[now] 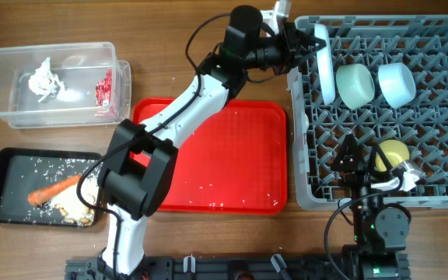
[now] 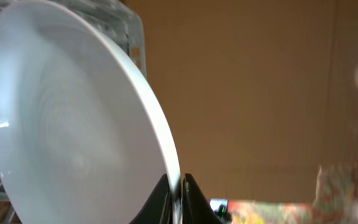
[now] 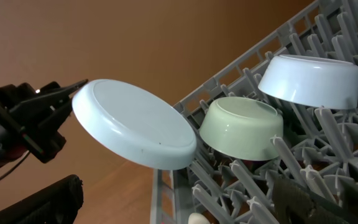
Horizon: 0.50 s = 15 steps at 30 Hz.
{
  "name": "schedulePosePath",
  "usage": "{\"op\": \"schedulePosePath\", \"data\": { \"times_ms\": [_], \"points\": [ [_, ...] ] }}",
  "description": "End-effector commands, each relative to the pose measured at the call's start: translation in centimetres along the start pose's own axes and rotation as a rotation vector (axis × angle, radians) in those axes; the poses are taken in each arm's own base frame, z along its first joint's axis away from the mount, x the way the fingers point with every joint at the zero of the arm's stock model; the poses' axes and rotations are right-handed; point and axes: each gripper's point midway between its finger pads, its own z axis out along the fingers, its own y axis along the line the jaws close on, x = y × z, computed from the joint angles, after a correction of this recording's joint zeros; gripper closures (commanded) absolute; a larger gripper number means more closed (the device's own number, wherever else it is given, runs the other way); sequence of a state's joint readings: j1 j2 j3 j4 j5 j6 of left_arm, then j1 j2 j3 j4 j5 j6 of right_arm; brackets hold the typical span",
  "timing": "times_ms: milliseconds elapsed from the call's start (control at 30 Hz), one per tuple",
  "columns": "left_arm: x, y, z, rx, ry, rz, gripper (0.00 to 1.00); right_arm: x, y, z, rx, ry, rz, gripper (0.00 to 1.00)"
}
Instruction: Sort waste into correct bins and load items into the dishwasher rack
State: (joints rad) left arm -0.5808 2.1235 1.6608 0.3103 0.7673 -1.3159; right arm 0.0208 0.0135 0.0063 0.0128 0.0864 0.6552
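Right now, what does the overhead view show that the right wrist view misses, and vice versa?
Only overhead: clear tub with tissue and wrapper, black tray with carrot, red tray. Only right wrist: the broad face of the pale blue plate, which is edge-on from overhead. Both: left gripper pinching the plate's rim at the edge of the rack, mint green bowl and light blue bowl racked.

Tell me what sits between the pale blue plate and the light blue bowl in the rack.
The mint green bowl sits between the plate and the light blue bowl; the overhead view shows it best.
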Motion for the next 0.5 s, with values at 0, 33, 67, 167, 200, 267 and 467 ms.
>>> {"op": "schedulePosePath", "data": {
  "times_ms": [0,33,67,167,200,267,467],
  "points": [
    [-1.8,0.3,-0.6,-0.037,-0.095,-0.059,0.80,-0.1,0.2,0.0,-0.008,-0.004,0.011,0.01],
    [-1.7,0.7,-0.6,-0.053,-0.093,-0.073,0.38,-0.1,0.2,0.0,-0.008,-0.004,0.011,0.00],
    [-1.7,0.9,-0.6,-0.061,-0.092,-0.069,0.00,-0.1,0.2,0.0,-0.008,-0.004,0.011,0.00],
    [-1.2,3.1,-1.0,-0.141,-0.067,-0.066,0.00,-0.1,0.2,0.0,-0.008,-0.004,0.011,0.00],
    [-1.0,3.6,-1.4,-0.176,-0.059,-0.047,0.00,-0.1,0.2,0.0,-0.008,-0.004,0.011,0.00],
    [-1.1,3.6,-3.5,-0.266,-0.080,0.013,0.00,-0.1,0.1,0.0,-0.008,-0.004,0.011,0.00],
    [-2.8,0.1,-15.3,-0.545,-0.273,0.180,0.00,-0.1,0.2,0.0,-0.008,-0.004,0.011,0.00]
  ]
}}
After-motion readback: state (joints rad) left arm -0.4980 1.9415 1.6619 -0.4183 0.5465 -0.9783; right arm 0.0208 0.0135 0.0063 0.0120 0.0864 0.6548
